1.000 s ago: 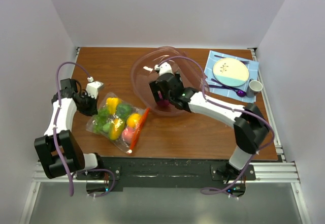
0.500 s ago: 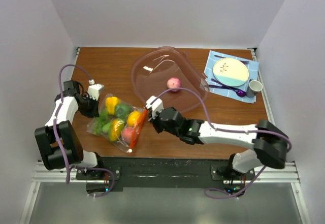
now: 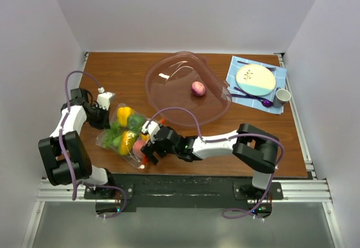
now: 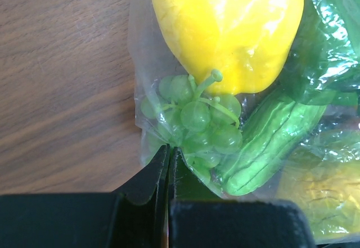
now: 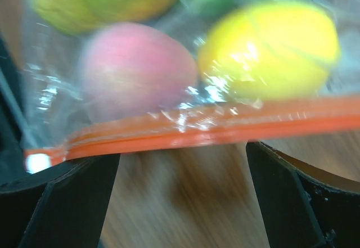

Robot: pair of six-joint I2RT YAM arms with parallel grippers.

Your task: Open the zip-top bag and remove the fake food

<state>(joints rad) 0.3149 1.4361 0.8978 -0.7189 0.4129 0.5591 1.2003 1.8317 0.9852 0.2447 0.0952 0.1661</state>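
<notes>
Lower centre of the top view: right gripper (image 3: pixel 147 147), jaws spread wide. The orange-red zip strip (image 5: pixel 185 130) of the clear crinkly plastic zip-top bag (image 3: pixel 128 134) lies across just ahead of its fingertips. Bright plastic fake food (image 4: pixel 225 28) is inside. Left of frame: left gripper (image 4: pixel 167 161) pinches the bag's left edge.

A brown wooden table (image 3: pixel 112 73) filled the middle of the top view. A large clear pinkish bowl (image 3: pixel 163 85) sat at upper centre. At the upper right lay a blue mat (image 3: pixel 232 68) bearing a pale plate (image 3: pixel 255 78), with a purple spoon (image 3: pixel 266 103) and a small cup (image 3: pixel 282 95) at its lower edge.
</notes>
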